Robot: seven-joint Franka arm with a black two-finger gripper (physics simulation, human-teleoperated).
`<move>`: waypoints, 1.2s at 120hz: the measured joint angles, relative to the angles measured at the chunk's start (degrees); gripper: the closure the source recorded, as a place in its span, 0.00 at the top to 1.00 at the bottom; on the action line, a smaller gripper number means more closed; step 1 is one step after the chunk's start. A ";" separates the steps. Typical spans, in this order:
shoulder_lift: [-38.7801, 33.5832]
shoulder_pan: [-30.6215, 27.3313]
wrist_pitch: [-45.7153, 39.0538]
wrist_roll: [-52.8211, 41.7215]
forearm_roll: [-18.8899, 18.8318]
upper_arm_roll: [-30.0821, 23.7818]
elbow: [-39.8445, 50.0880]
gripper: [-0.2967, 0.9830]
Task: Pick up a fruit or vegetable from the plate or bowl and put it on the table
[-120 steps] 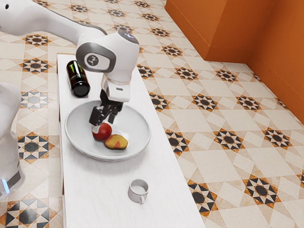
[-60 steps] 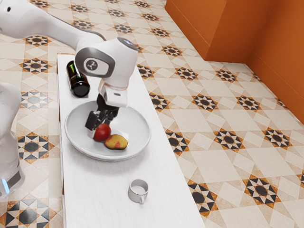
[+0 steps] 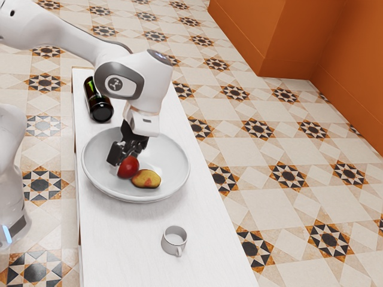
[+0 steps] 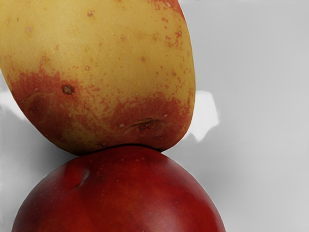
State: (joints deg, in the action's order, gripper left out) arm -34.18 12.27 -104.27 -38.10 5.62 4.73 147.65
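Plainly, the bowl point(image 3: 169, 153) takes up most of the width of the white surface point(image 3: 119, 245), with twelve o'clock at the exterior view's top: its rim comes near the long edge at nine o'clock and near the other at three. Room for moving stretches from the bowl toward six o'clock, between the mug point(image 3: 173, 240), at five from the bowl, and the nine o'clock edge. A dark can point(image 3: 96, 93) lies on its side at eleven.

Inside the bowl, the claw point(image 3: 122, 156) is low at the apple point(image 3: 128, 168), which sits just below it, toward five o'clock. Whether the claw is apart, together or clamped on the apple cannot be told. The potato point(image 3: 146, 179) rests in the bowl at the apple's four o'clock, touching it in the wrist view.
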 joint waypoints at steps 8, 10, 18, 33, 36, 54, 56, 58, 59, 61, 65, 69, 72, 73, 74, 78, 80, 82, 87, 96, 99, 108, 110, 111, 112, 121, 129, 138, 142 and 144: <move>0.10 -0.02 -0.36 0.01 0.00 0.01 -0.03 0.77; 0.12 -0.03 -0.45 0.02 0.00 0.01 -0.04 0.77; 0.19 -0.04 -0.75 0.03 0.00 0.01 -0.06 0.77; 0.26 -0.10 -1.12 0.04 0.00 0.01 0.00 0.77; 0.26 -0.09 -1.17 0.05 0.00 0.01 0.01 0.77; 0.43 -0.13 -1.64 0.05 -0.07 0.01 -0.03 0.77; 0.45 -0.16 -1.69 0.05 -0.09 0.01 -0.03 0.77; 0.47 -0.18 -1.74 0.05 -0.10 0.01 -0.01 0.77; 0.48 -0.18 -1.77 0.05 -0.10 0.01 -0.01 0.77; 0.49 -0.21 -1.81 0.05 -0.11 0.01 -0.01 0.77; 0.55 -0.26 -1.90 0.05 -0.15 0.01 -0.02 0.77; 0.62 -0.28 -2.02 0.05 -0.16 0.01 0.00 0.77; 0.65 -0.29 -2.13 0.05 -0.18 0.01 0.01 0.77; 0.67 -0.30 -2.16 0.05 -0.19 0.01 0.01 0.77; 0.69 -0.30 -2.19 0.05 -0.19 0.01 0.02 0.77; 0.73 -0.31 -2.29 0.05 -0.21 0.04 0.02 0.77; 0.73 -0.31 -2.35 0.05 -0.21 0.04 0.02 0.77; 0.74 -0.31 -2.39 0.05 -0.22 0.03 0.04 0.77; 0.75 -0.31 -2.49 0.05 -0.24 0.02 0.10 0.77; 0.77 -0.31 -2.62 0.05 -0.25 0.02 0.38 0.77; 0.78 -0.31 -2.66 0.05 -0.25 0.02 0.44 0.77; 0.78 -0.31 -2.75 0.05 -0.25 0.01 0.53 0.77; 0.79 -0.31 -2.76 0.05 -0.26 0.01 0.53 0.76; 0.81 -0.31 -2.77 0.05 -0.26 0.01 0.54 0.75; 0.83 -0.33 -2.78 0.05 -0.24 0.03 0.54 0.74; 0.93 -0.32 -2.87 0.07 -0.18 0.63 0.55 0.61; 0.96 -0.27 -2.98 0.10 -0.23 0.81 0.55 0.54; 0.96 -0.23 -3.13 0.18 -0.35 0.87 0.55 0.51; 0.96 -0.23 -3.19 0.22 -0.40 0.88 0.55 0.51; 0.96 -0.23 -3.22 0.24 -0.42 0.88 0.55 0.51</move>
State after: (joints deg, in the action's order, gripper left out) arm -33.22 12.04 -107.49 -37.86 5.20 5.61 148.20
